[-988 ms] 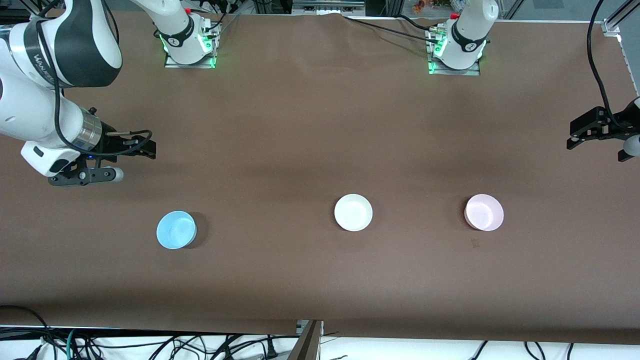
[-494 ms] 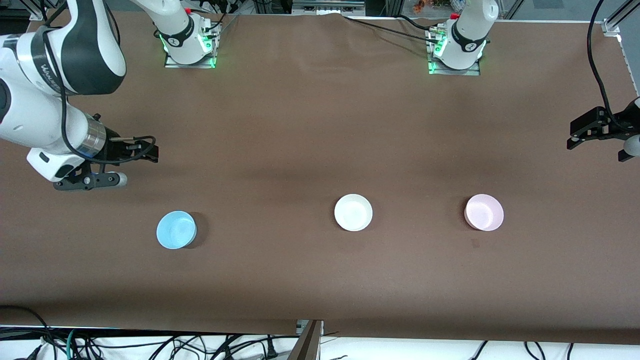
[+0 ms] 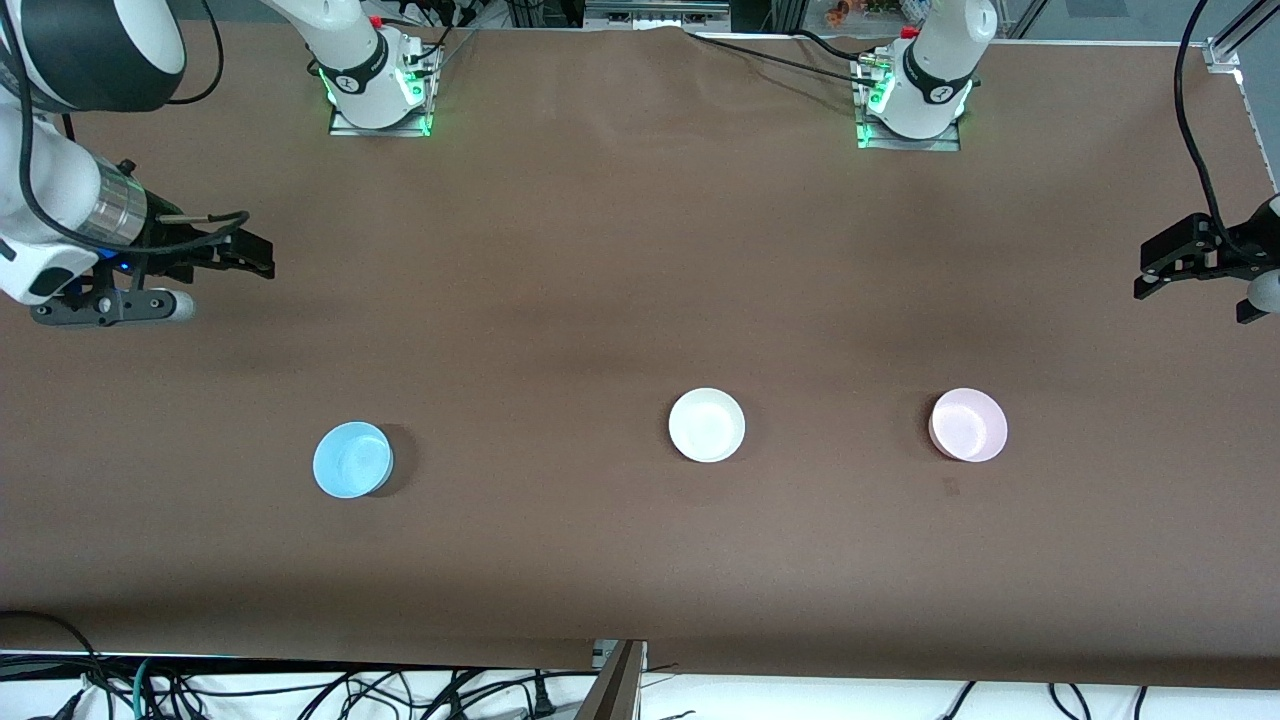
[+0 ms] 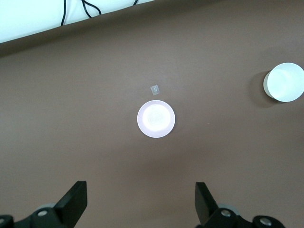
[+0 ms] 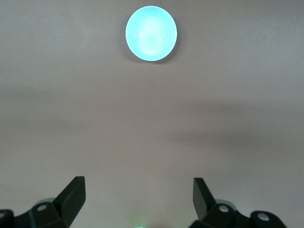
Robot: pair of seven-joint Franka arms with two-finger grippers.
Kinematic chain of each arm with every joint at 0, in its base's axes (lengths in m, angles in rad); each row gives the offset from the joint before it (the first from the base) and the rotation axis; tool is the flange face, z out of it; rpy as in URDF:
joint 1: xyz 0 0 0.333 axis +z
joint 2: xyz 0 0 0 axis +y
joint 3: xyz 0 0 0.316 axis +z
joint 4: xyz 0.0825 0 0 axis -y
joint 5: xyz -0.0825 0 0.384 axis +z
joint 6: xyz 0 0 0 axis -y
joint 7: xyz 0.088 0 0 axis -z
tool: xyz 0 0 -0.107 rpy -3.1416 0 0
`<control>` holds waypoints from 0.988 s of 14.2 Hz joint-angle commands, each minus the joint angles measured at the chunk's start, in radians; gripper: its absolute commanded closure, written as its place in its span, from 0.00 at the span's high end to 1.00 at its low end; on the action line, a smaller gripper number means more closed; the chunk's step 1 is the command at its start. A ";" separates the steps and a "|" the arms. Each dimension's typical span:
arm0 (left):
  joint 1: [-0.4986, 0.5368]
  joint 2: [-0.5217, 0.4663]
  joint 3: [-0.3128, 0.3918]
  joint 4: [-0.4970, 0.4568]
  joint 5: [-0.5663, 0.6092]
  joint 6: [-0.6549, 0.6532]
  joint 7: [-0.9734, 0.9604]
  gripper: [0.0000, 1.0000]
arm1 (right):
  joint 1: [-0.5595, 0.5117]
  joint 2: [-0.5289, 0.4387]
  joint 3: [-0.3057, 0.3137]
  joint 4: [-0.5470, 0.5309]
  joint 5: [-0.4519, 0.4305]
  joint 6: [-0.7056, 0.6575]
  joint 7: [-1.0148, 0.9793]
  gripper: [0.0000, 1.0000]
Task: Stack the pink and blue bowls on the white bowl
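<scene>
Front view: three bowls sit well apart in a row on the brown table (image 3: 620, 250). The blue bowl (image 3: 352, 459) lies toward the right arm's end, the white bowl (image 3: 707, 425) in the middle, the pink bowl (image 3: 968, 425) toward the left arm's end. The right gripper (image 3: 255, 258) and left gripper (image 3: 1150, 275) hang over bare table.

Left wrist view: fingers (image 4: 73, 202) spread wide, empty; the pink bowl, apparently washed out, lies ahead.

Right wrist view: fingers (image 5: 72, 192) released, wide apart, blue bowl ahead.
</scene>
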 commanded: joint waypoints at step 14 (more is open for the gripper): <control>0.001 0.006 0.000 0.014 0.018 -0.001 -0.003 1.00 | 0.000 -0.047 0.000 -0.062 -0.006 0.003 -0.009 1.00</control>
